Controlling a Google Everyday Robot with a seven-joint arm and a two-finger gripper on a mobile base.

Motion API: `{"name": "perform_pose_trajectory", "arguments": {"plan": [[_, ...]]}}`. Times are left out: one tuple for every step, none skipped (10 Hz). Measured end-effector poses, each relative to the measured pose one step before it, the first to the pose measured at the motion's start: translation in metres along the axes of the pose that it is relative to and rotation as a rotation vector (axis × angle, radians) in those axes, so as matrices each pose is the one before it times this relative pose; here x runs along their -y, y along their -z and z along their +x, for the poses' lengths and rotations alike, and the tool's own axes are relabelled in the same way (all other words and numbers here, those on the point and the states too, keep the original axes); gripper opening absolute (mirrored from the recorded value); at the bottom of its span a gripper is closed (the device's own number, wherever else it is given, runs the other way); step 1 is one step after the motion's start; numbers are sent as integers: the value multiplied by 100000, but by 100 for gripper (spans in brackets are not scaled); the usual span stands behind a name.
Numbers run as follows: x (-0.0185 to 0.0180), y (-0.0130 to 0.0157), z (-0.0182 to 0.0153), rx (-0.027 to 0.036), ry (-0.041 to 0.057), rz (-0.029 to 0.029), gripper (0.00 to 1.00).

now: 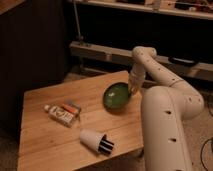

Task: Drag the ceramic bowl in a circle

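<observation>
The ceramic bowl [117,95] is round, glossy green with a darker rim, and sits near the right edge of the wooden table [45,142]. It looks tipped up toward the camera. My gripper [133,86] is at the end of the white arm that bends down from the right, and it meets the bowl's right rim. Its tip is hidden behind the rim and the wrist.
A white cup with a black end [96,141] lies on its side near the table's front edge. A bottle with a white label lies at the left middle, beside an orange and grey thing. A dark shelf unit [150,30] stands behind the table.
</observation>
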Motion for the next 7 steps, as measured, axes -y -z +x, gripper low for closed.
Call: {"name": "perform_pose_trajectory", "arguments": {"plan": [[-417, -113, -1286, -500, 613, 2238, 2], [-387, -123, -1484, -940, 996, 2900, 2], [-386, -92, -2583, -1876, 1403, 4064, 2], [196, -170, -2384, -1532, 1393, 3425, 2], [749, -152, -1968, -1597, 2048, 3129, 2], [963, -185, -1910, -1346, 2653, 2479, 2], [1198, -220, -1785, -1137, 3741, 1342, 2]]}}
